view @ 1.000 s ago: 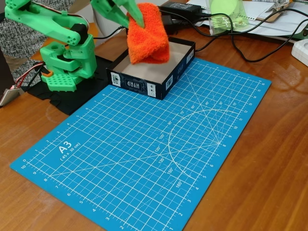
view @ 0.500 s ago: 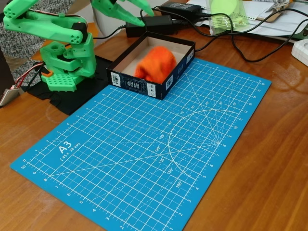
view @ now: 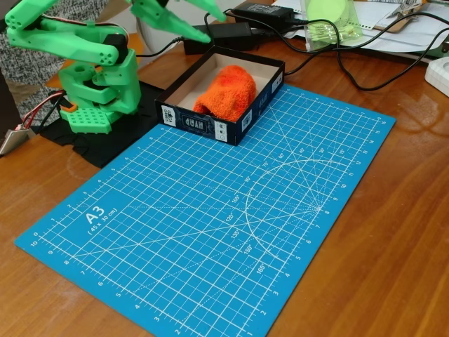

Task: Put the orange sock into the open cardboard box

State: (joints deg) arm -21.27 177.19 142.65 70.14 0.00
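Gripper point(view: 214, 27) sits above the box's far left corner, fingers spread apart, holding nothing. Orange sock point(view: 226, 93) lies inside the box point(view: 203, 123), bunched toward the right wall, clear of the gripper. Box rests at the top edge of the blue cutting mat point(view: 210, 225). Green arm base point(view: 98, 88) stands left of the box.

You're at a hobby or office desk: a wooden surface point(view: 393, 232) with a blue A3 cutting mat point(view: 210, 217), and beyond the green fingers point(view: 210, 15) power adapters point(view: 223, 35), tangled cables point(view: 330, 60) and papers point(view: 393, 28).
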